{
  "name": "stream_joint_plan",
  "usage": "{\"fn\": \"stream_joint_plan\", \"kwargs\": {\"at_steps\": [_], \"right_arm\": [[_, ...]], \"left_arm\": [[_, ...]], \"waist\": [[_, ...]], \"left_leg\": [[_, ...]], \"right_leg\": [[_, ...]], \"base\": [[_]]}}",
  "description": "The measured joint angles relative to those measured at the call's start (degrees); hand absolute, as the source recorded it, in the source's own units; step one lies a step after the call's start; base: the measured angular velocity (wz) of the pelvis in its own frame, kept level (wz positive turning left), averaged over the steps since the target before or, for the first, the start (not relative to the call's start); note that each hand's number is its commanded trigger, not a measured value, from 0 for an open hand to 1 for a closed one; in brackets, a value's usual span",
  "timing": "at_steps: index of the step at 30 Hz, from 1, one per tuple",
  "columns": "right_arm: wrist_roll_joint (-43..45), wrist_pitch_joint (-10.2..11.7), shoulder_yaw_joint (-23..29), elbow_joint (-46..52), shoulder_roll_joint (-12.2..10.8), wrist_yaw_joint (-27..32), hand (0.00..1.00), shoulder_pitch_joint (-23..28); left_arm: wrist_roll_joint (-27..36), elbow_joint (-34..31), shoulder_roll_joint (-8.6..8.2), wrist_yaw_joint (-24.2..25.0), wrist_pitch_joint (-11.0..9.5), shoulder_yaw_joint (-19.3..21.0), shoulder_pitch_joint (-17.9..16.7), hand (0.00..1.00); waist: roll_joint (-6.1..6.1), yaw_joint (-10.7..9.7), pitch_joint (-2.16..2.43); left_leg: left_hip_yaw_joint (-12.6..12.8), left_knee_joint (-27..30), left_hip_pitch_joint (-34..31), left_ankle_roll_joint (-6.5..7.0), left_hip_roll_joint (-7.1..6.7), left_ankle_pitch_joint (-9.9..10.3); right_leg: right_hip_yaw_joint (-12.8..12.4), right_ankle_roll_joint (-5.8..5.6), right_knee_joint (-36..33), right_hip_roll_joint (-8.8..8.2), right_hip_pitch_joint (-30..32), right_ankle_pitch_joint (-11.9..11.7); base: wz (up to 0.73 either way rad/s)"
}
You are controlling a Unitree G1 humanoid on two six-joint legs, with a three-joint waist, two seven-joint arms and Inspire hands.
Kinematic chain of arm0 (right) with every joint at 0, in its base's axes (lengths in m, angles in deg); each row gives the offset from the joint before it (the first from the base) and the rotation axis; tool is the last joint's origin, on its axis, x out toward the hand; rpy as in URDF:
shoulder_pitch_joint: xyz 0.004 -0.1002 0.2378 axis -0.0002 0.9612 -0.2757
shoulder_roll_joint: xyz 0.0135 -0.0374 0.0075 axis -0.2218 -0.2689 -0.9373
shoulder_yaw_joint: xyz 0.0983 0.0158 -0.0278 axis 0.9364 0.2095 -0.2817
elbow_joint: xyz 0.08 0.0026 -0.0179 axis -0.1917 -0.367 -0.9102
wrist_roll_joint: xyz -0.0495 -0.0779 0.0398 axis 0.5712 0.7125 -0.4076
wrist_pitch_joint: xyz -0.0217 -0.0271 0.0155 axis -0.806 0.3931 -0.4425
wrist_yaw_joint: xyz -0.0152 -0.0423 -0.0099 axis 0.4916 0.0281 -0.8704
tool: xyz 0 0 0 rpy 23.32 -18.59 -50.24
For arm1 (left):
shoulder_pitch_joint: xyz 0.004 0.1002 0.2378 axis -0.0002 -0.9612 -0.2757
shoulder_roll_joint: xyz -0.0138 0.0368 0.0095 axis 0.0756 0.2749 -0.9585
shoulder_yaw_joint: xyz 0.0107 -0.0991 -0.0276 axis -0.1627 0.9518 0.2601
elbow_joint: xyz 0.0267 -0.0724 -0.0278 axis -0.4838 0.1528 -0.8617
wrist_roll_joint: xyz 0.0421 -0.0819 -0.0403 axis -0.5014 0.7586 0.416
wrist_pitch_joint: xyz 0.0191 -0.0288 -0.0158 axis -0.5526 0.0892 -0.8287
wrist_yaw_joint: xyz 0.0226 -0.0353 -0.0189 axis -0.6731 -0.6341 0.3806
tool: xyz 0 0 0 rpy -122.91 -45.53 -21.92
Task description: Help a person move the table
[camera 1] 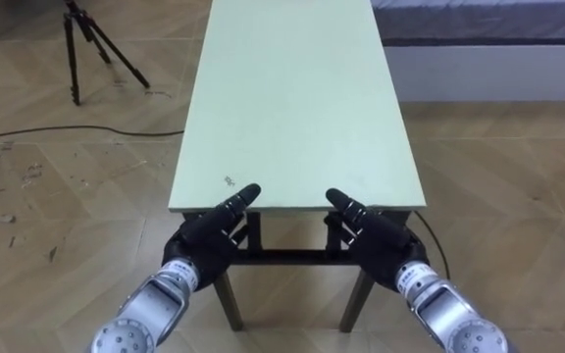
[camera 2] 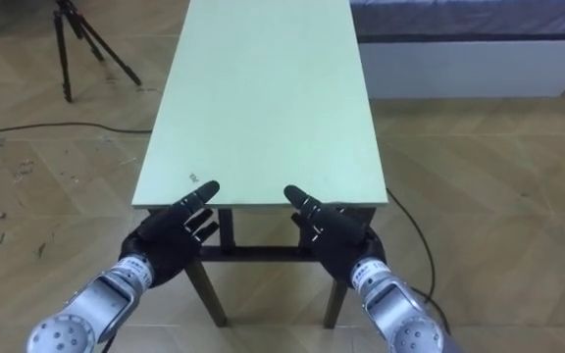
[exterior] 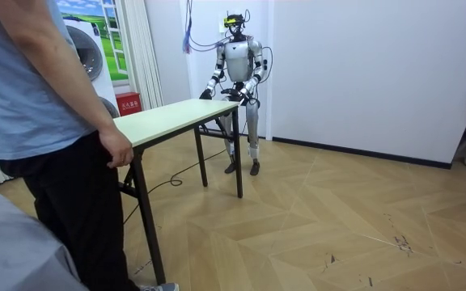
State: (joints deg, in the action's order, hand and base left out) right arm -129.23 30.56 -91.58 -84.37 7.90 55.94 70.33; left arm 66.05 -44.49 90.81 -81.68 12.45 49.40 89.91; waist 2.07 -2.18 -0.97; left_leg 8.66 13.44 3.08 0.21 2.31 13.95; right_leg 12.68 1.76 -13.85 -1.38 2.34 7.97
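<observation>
Left robot hand point(camera 1: 209, 233) and right robot hand point(camera 1: 381, 235), 2, at 1 table point(camera 1: 297, 98) edge.

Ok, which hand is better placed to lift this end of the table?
Neither clearly: the left hand and right hand both sit at the table near edge, about equally far in from its corners. Lifting with both looks best.

Pale green table point(camera 1: 297, 108) stands level on floor.

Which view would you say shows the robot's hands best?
The left eye view: left hand and right hand are close up at the table's edge. The right eye view matches; the room view shows them distant.
</observation>
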Motion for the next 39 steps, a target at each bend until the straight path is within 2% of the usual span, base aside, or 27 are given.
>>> {"fn": "stream_joint_plan", "kwargs": {"at_steps": [5, 8, 11, 13, 14, 16, 20, 25, 29, 30, 31, 32, 33, 39], "right_arm": [[-9.66, 0.0, 0.24, 0.27, -0.66, 2.5, 0.0, -0.01], [-15.99, 0.61, 1.08, 1.08, -2.35, 5.47, 0.0, -0.01], [-22.31, 1.19, 1.15, 1.27, -3.93, 7.97, 0.0, -0.65], [-24.33, 2.6, 1.14, 1.27, -5.04, 9.61, 0.0, -1.04], [-24.34, 3.36, 1.15, 1.5, -5.41, 10.33, 0.0, -1.06], [-24.76, 3.66, 1.15, 2.26, -5.61, 11.78, 0.0, -1.06], [-27.11, 5.07, 1.14, 3.24, -6.57, 13.68, 0.0, -1.07], [-28.26, 6.11, 1.1, 5.21, -7.02, 16.21, 0.0, -1.06], [-28.3, 6.85, 1.11, 6.17, -7.83, 17.67, 0.0, -1.06], [-28.3, 6.85, 1.11, 6.25, -7.88, 17.86, 0.0, -1.06], [-28.29, 6.9, 1.11, 6.28, -7.91, 17.94, 0.32, -1.06], [-28.29, 6.99, 1.11, 6.29, -7.94, 17.98, 0.75, -1.06], [-28.29, 7.06, 1.11, 6.29, -7.96, 18.0, 1.0, -1.06], [-28.19, 7.69, 1.0, 7.19, -8.22, 19.89, 1.0, -1.06]], "left_arm": [[5.0, -1.07, -0.14, -3.8, -0.02, 0.21, 0.3, 0.0], [11.84, -2.45, -0.54, -7.81, -0.3, 2.08, 0.38, 0.0], [16.04, -2.54, -2.36, -11.53, -3.91, 3.11, 1.2, 0.0], [17.72, -2.55, -3.32, -12.85, -5.97, 3.34, 1.77, 0.0], [18.33, -2.61, -4.06, -13.36, -6.76, 3.68, 1.89, 0.0], [18.9, -2.67, -4.72, -14.55, -7.54, 3.98, 2.36, 0.0], [20.77, -2.68, -4.97, -16.0, -8.77, 4.06, 2.85, 0.0], [21.13, -2.69, -6.88, -17.16, -11.02, 4.72, 3.27, 0.0], [21.12, -2.74, -7.62, -17.64, -11.85, 5.46, 3.5, 0.01], [21.12, -2.74, -7.87, -17.78, -11.98, 5.71, 3.51, 0.51], [21.11, -2.88, -8.37, -18.27, -12.06, 6.26, 3.57, 0.59], [21.1, -2.9, -8.72, -18.54, -12.17, 6.58, 3.64, 0.77], [21.1, -2.9, -8.75, -18.69, -12.2, 6.58, 3.7, 1.0], [21.06, -2.9, -9.21, -19.6, -12.67, 6.56, 3.8, 1.0]], "waist": [[-0.01, 0.08, 0.0], [-0.03, 0.21, -0.02], [-0.19, -0.36, -0.13], [-0.59, -0.43, -0.46], [-0.61, -0.43, -0.47], [-0.6, -0.43, -0.48], [-0.51, -0.49, -0.54], [0.31, -0.67, -0.99], [0.59, -0.83, -0.9], [0.62, -0.84, -0.88], [0.66, -0.84, -0.86], [0.67, -0.84, -0.85], [0.67, -0.84, -0.85], [0.83, -0.79, -0.74]], "left_leg": [[0.1, -0.06, 0.24, 0.0, 0.03, 0.0], [0.12, -0.33, 0.57, 0.0, 0.06, 0.0], [0.12, -0.72, 0.94, 0.03, 0.04, -0.02], [0.1, -0.76, 1.17, 0.07, 0.04, -0.04], [0.11, -0.74, 1.19, 0.07, 0.0, -0.04], [0.11, -0.73, 1.14, 0.07, -0.04, -0.04], [0.11, -0.67, 1.06, 0.08, -0.02, -0.05], [0.12, -0.43, 0.94, 0.08, -0.06, -0.05], [0.14, -0.4, 0.63, 0.08, -0.01, -0.05], [0.14, -0.39, 0.64, 0.08, -0.02, -0.05], [0.14, -0.37, 0.64, 0.08, -0.05, -0.05], [0.14, -0.35, 0.65, 0.08, -0.06, -0.05], [0.14, -0.34, 0.65, 0.08, -0.06, -0.05], [0.13, -0.28, 0.65, 0.08, -0.04, -0.05]], "right_leg": [[-0.36, 0.03, -0.06, 0.14, -0.13, -0.02], [-0.65, 0.09, -0.02, 0.31, -0.21, -0.05], [-0.63, 0.09, -0.01, 0.3, -0.43, -0.05], [-0.6, 0.08, 0.05, 0.32, -0.74, -0.05], [-0.64, 0.07, 0.09, 0.29, -0.79, -0.05], [-0.71, 0.02, 0.18, 0.27, -0.78, -0.08], [-0.82, 0.02, 0.25, 0.31, -0.77, -0.09], [-1.23, -0.02, 0.14, 0.35, -0.58, -0.1], [-1.47, -0.01, -0.01, 0.48, -0.11, -0.1], [-1.5, -0.01, -0.01, 0.47, -0.11, -0.1], [-1.54, -0.01, -0.02, 0.45, -0.1, -0.1], [-1.56, -0.01, -0.05, 0.43, -0.1, -0.1], [-1.56, -0.01, -0.06, 0.43, -0.1, -0.1], [-1.52, 0.0, -0.13, 0.43, -0.09, -0.1]], "base": [[-0.01], [-0.05], [0.0], [0.0], [0.0], [0.0], [0.0], [-0.01], [-0.03], [0.0], [0.0], [0.0], [0.0], [0.0]]}}
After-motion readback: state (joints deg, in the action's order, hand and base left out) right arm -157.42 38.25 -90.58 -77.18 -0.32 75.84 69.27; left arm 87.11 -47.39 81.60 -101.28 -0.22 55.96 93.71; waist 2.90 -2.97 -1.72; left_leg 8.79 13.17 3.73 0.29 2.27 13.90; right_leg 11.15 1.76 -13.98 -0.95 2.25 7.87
